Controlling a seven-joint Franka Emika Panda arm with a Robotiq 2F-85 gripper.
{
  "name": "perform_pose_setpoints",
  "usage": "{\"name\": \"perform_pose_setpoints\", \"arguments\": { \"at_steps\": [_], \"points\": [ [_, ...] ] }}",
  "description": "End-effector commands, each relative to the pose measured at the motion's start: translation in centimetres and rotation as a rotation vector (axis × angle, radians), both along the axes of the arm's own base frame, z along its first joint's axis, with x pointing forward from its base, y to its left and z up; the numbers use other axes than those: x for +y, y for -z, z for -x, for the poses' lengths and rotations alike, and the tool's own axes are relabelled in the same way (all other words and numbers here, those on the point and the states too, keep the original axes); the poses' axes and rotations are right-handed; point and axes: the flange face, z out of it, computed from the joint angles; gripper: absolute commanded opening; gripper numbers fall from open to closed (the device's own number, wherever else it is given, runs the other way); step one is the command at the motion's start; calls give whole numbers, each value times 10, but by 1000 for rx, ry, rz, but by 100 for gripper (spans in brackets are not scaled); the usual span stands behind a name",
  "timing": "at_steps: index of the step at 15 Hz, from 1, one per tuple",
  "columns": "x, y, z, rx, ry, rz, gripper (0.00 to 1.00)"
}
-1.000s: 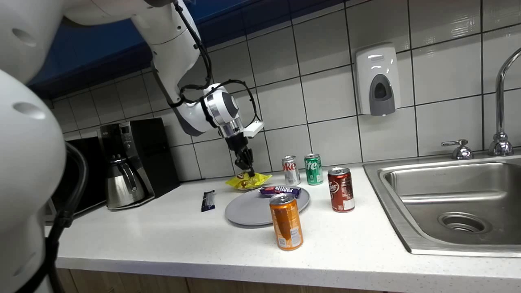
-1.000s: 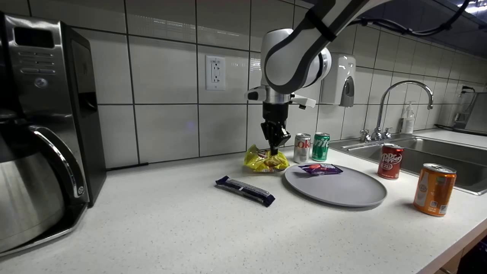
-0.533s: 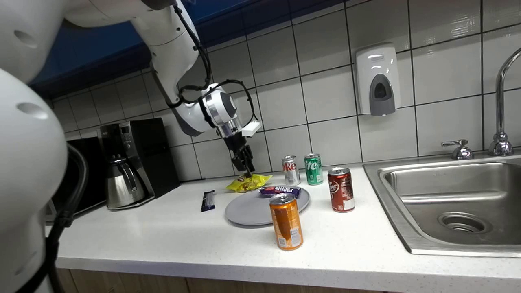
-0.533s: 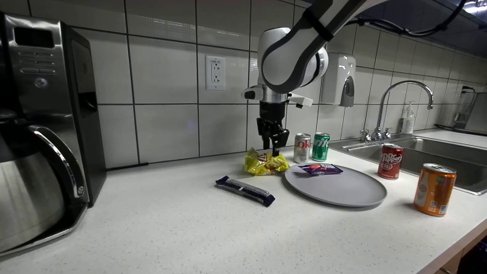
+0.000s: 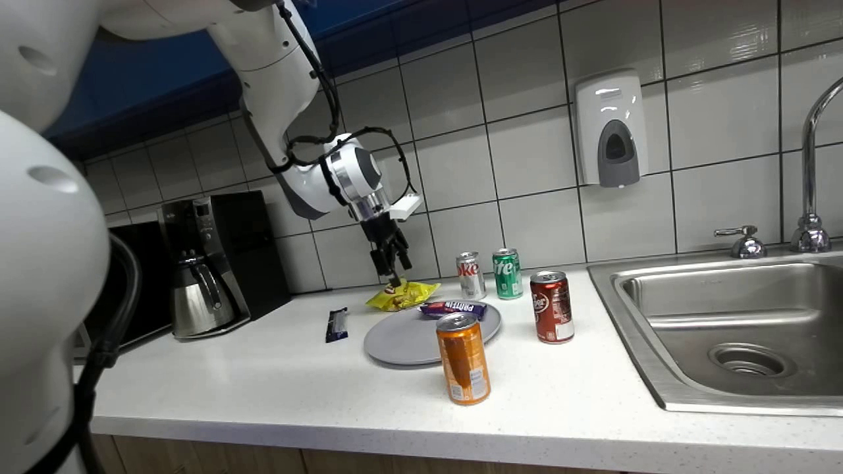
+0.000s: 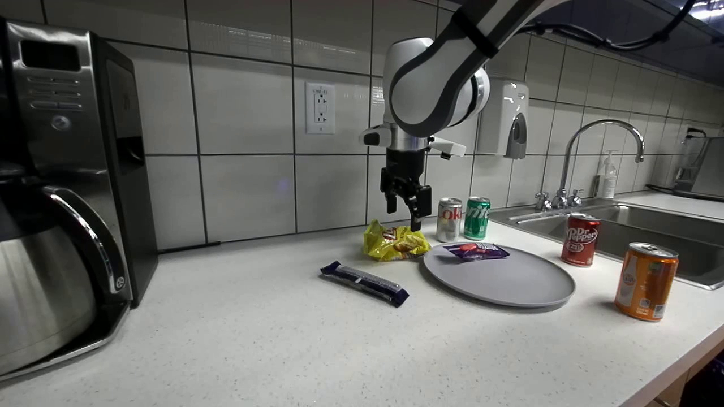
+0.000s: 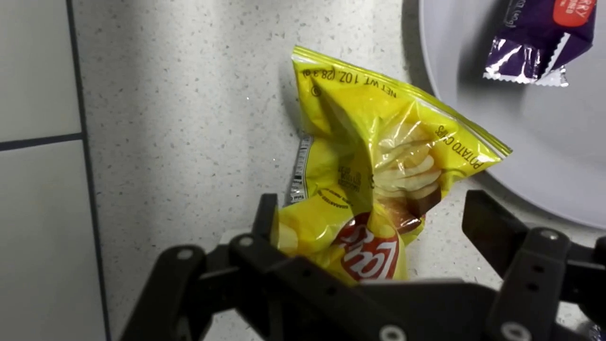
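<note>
A crumpled yellow Lay's chip bag lies on the counter by the tiled wall, seen in both exterior views. My gripper is just above it with its jaws wide apart. In the wrist view the fingers stand on either side of the bag's lower part, and nothing is gripped; the bag's bottom end is hidden behind the gripper. Beside the bag is a grey plate bearing a purple-wrapped bar. Another dark blue bar rests on the bare counter in front of the bag.
A silver Coke can and a green Sprite can stand behind the plate. A Dr Pepper can and an orange can flank it near the sink. A coffee maker occupies the far end.
The jaws have spread from closed on the bag to wide apart, letting it go. The bag has settled slightly lower on the counter, and the gripper has shifted a little and risen slightly.
</note>
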Motion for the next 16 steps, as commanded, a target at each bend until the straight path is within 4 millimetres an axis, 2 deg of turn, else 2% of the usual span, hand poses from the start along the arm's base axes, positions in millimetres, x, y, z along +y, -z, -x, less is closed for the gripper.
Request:
{"name": "perform_pose_setpoints", "arguments": {
  "at_steps": [1, 16],
  "points": [
    [-1, -8, 16, -13, 28, -1, 100],
    [-8, -11, 65, -6, 139, -20, 100]
  ]
}}
